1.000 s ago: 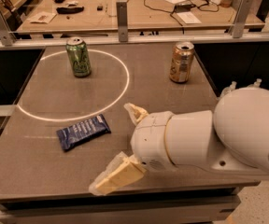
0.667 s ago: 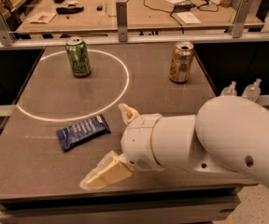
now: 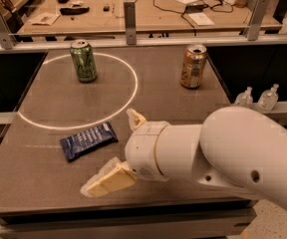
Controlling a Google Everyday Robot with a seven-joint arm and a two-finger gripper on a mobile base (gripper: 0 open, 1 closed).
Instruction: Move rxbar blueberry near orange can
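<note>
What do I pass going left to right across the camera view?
Green can, orange can, small bottles. Left out: rxbar blueberry and the open gripper at its right end, overlapping the green can sideways.

- table [image 3: 39,183]: dark grey-brown top, bearing the items below.
- white circle [image 3: 59,128]: a line marked on the top, toward 10 o'clock.
- green can [image 3: 83,61]: upright inside the circle, at 11 o'clock.
- orange can [image 3: 193,66]: upright at 1 o'clock, outside the circle.
- rxbar blueberry [image 3: 88,141]: flat at 7 o'clock, just outside the circle.
- gripper [image 3: 108,152]: over the top at 6 o'clock, fingers spread, beside the bar.
</note>
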